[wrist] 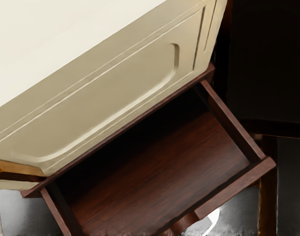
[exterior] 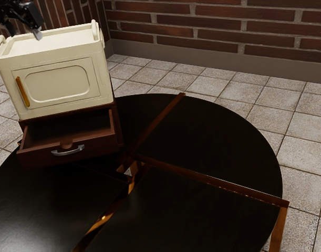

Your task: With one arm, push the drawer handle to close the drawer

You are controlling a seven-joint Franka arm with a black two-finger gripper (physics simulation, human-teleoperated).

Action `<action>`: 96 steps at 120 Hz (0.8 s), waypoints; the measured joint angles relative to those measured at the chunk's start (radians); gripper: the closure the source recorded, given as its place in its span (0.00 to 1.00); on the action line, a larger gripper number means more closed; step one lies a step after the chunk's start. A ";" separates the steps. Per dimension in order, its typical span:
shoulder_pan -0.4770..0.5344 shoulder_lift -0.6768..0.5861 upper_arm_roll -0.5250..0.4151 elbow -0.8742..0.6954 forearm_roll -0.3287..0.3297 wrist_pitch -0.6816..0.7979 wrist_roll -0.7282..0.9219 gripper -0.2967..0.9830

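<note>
While the exterior view shows the pincer [exterior: 38, 34] — whether spread, I can't tell — the wrist view bares the drawer floor [wrist: 157, 169].

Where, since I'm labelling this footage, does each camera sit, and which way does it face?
Exterior view: at the arm's side, looking down across the table at the front of the cabinet and the open drawer; the gripper shows at its upper left.
Wrist view: on the arm's hand, looking down past the cabinet's front into the drawer.
Both share the cabinet, drawer, drawer handle and part of the table.
</note>
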 joint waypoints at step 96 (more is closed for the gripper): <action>0.011 -0.088 -0.060 -0.733 0.009 0.309 -0.131 0.84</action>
